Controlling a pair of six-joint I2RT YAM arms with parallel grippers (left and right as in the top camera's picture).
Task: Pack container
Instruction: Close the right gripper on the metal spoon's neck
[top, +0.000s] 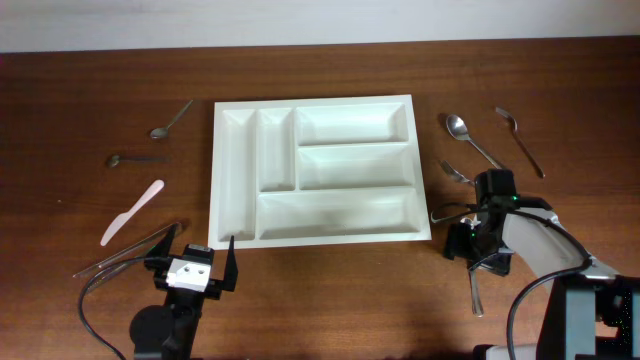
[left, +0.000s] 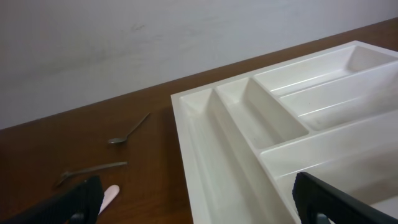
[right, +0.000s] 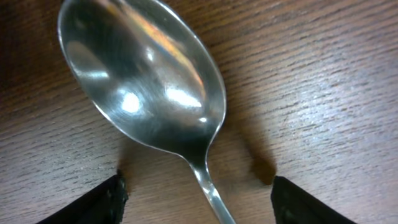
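The white five-compartment container (top: 340, 215) lies in the middle of the table with nothing in it; it also fills the right of the left wrist view (left: 280, 118). My left gripper (top: 196, 252) is open and empty at the container's front-left corner, with its fingers well above the container's left wall. My right gripper (top: 480, 252) is open, low on the table to the right of the container. Its fingers (right: 199, 193) straddle the neck of a metal spoon (right: 149, 93) without touching it. The spoon's handle (top: 477, 295) sticks out toward the front edge.
Left of the container lie a spoon (top: 170, 120), a small spoon (top: 135, 158), a pink plastic knife (top: 132, 212) and thin metal utensils (top: 130, 250). On the right lie a large spoon (top: 470, 138), another utensil (top: 520, 140) and a fork (top: 455, 172).
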